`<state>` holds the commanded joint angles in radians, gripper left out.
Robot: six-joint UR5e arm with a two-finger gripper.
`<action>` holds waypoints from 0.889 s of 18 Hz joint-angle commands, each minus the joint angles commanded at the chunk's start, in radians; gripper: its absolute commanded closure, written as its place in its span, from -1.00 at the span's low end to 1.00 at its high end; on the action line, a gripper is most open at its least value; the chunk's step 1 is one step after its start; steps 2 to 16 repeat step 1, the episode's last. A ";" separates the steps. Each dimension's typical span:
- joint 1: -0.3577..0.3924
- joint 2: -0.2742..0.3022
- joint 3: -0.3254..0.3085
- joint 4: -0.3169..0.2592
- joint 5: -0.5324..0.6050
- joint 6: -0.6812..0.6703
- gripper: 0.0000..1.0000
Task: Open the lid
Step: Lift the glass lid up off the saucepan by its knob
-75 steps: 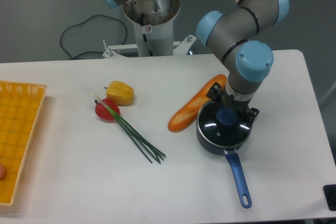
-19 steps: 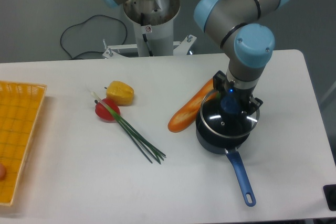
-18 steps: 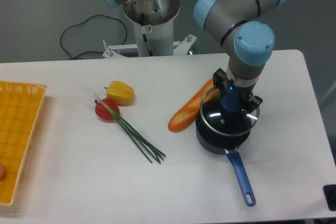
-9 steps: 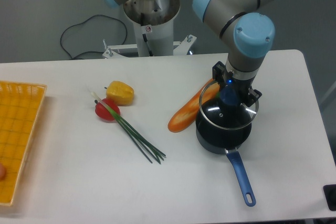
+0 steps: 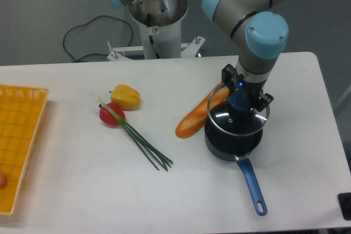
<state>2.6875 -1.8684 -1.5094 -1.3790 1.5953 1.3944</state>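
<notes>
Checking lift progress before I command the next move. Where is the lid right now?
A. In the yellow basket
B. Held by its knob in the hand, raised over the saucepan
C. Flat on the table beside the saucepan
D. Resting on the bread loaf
B: the hand grips the blue knob, and the lid sits lifted above the saucepan.

Lid [image 5: 237, 120] now raised off saucepan [image 5: 233, 141]

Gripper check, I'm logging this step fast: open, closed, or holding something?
Gripper: closed on the blue knob of the lid, holding it raised above the saucepan.
</notes>
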 joint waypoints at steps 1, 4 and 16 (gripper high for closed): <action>-0.002 0.000 0.000 0.000 0.000 0.000 -0.05; -0.002 0.000 0.000 0.000 0.000 0.000 -0.05; -0.002 0.000 0.000 0.000 0.000 0.000 -0.05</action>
